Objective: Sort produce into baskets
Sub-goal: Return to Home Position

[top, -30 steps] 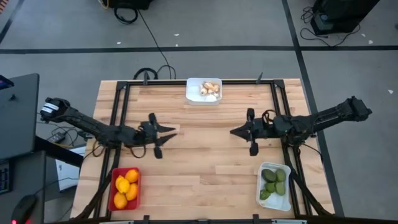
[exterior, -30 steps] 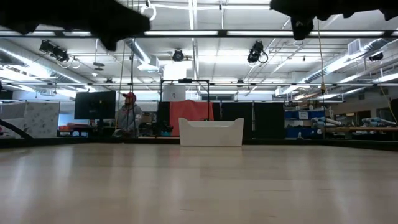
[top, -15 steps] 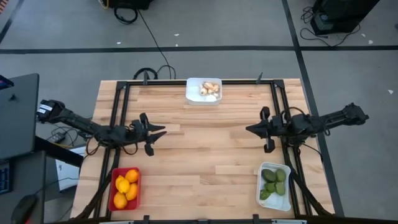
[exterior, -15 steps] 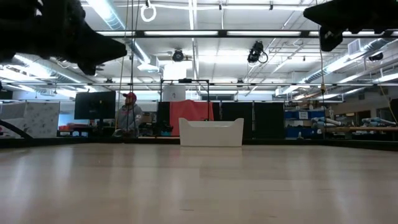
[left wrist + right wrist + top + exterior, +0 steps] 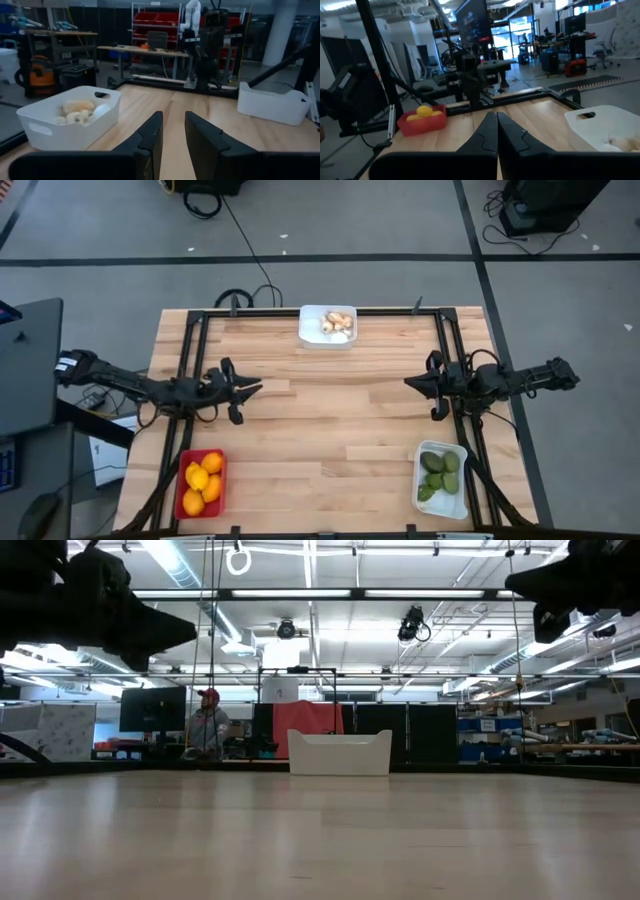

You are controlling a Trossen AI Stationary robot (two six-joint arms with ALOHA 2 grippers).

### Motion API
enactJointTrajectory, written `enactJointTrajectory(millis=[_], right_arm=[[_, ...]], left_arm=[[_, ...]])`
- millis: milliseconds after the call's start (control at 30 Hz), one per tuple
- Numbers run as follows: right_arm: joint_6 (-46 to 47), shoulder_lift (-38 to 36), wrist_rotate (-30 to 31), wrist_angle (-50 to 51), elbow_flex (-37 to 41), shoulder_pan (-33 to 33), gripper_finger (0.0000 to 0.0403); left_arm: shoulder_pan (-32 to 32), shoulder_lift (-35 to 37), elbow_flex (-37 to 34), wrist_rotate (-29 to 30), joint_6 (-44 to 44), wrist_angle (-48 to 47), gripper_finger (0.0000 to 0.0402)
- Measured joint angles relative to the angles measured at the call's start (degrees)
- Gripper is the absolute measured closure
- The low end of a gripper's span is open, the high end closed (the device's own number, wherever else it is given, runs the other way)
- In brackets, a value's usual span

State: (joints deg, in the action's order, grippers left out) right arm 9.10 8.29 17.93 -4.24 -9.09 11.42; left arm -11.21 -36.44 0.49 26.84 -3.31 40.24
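Note:
Three baskets stand on the wooden table. A white basket (image 5: 328, 325) at the far middle holds pale mushroom-like pieces; it also shows in the left wrist view (image 5: 70, 117). A red basket (image 5: 200, 483) at the near left holds yellow-orange fruits. A white basket (image 5: 441, 478) at the near right holds dark green fruits. My left gripper (image 5: 245, 388) hovers over the table's left part, empty, its fingers (image 5: 155, 135) a narrow gap apart. My right gripper (image 5: 410, 383) hovers over the right part, shut and empty, as the right wrist view (image 5: 496, 120) shows.
A black frame (image 5: 195, 350) runs along the table's left, far and right sides. The wooden top (image 5: 330, 420) between the two grippers is bare. In the room behind the table a person (image 5: 207, 725) sits at a desk.
Both arms have drawn back from the table's middle. My left gripper has gone toward the table's left edge and my right gripper toward the right edge. The baskets and the produce have kept still.

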Motion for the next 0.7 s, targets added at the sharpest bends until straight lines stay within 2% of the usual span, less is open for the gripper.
enactJointTrajectory(millis=[100,433,700], right_arm=[[0.4,-1.9,0.0,0.9,0.7,0.0,0.04],[4.4,-6.6,0.0,8.4,0.8,0.1,0.04],[3.3,-8.1,0.4,9.3,0.7,0.1,0.04]], left_arm=[[1.0,3.7,0.0,-1.8,0.1,-2.8,0.0316],[1.2,22.1,0.0,-2.0,-0.1,-20.5,0.0316],[1.1,36.5,0.0,-1.9,-1.6,-34.6,0.0316]])
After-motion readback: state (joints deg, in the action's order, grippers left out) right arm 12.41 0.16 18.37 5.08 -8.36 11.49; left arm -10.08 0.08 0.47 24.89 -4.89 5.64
